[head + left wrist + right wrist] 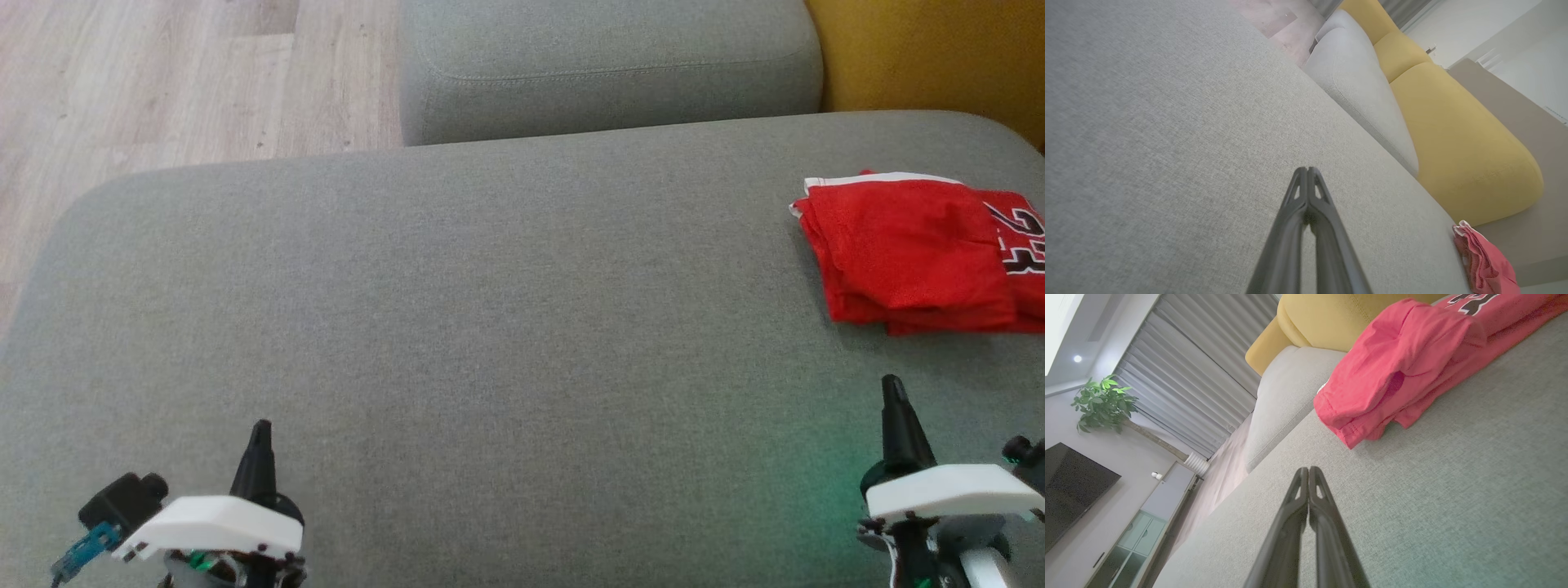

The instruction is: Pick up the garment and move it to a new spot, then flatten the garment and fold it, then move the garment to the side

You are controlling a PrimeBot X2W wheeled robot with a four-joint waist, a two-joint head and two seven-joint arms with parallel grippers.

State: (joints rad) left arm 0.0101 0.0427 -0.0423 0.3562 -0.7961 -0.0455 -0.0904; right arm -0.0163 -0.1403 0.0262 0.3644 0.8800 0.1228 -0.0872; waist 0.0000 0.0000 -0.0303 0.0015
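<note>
A red garment (pixel 914 249) with white trim and dark lettering lies folded in a thick stack at the right side of the grey sofa seat (pixel 490 327). In the right wrist view the garment (pixel 1404 363) sits just beyond my fingers, and in the left wrist view a corner of the garment (pixel 1482 261) shows at the lower right. My left gripper (pixel 260 433) rests at the lower left, shut and holding nothing, with its tips (pixel 1307 169) pressed together. My right gripper (pixel 892 388) is shut too, a short way in front of the garment, its tips (pixel 1308 469) touching.
A grey back cushion (pixel 604 65) stands behind the seat, with a yellow cushion (pixel 931 49) beside it at the right. Wooden floor (pixel 163 73) lies past the seat's left edge. A plant (pixel 1104 402), curtains and a dark screen show in the room.
</note>
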